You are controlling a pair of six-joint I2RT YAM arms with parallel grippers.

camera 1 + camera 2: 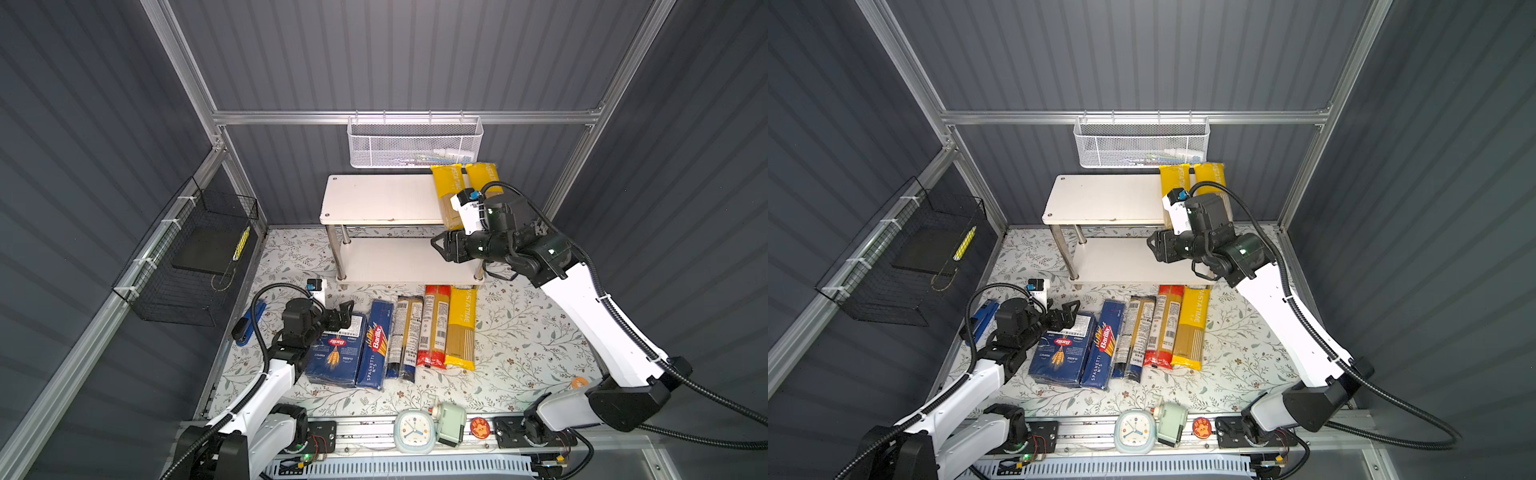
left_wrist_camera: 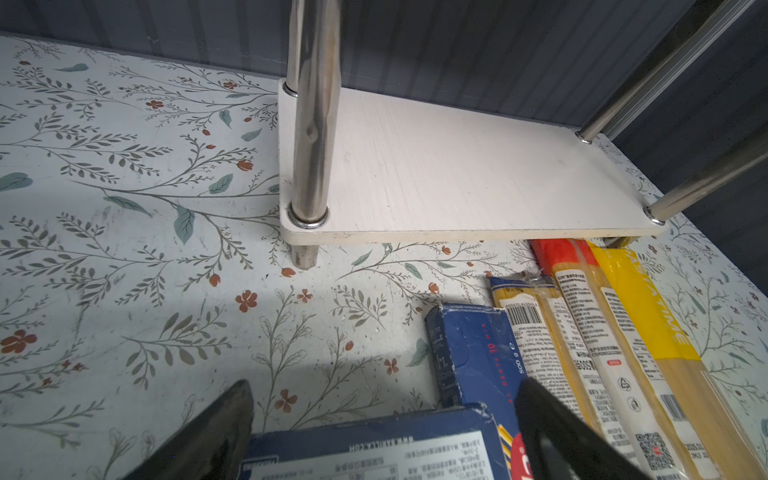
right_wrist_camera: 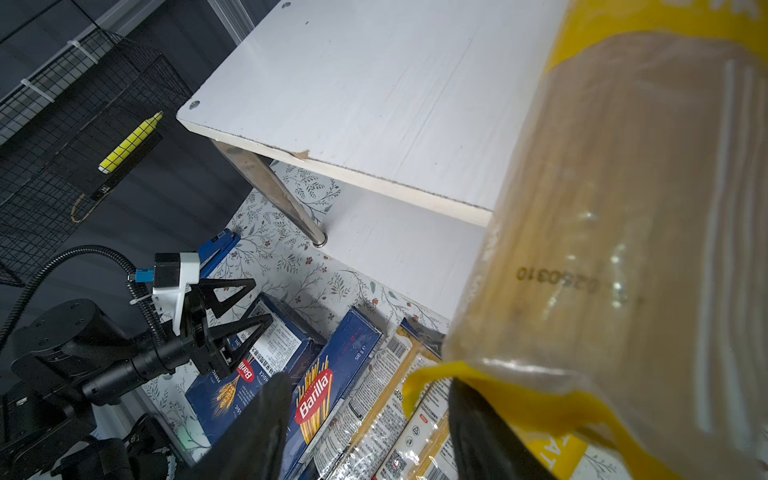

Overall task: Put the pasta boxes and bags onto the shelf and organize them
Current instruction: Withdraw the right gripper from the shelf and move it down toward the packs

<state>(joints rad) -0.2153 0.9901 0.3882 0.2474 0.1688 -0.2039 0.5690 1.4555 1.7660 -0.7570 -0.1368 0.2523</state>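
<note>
Only right wrist view shows stamp — yellow bag.

Left black parallel gripper: arm folded low, jaws apart. Right black parallel gripper: white arm extended and raised, jaws apart.

mesh basket | wire basket | clock | blue tool, perhaps stapler

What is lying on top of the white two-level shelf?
Two yellow spaghetti bags lie side by side at the right end of its top board. The robot's black right arm covers their near ends. The rest of that board is bare.
</note>
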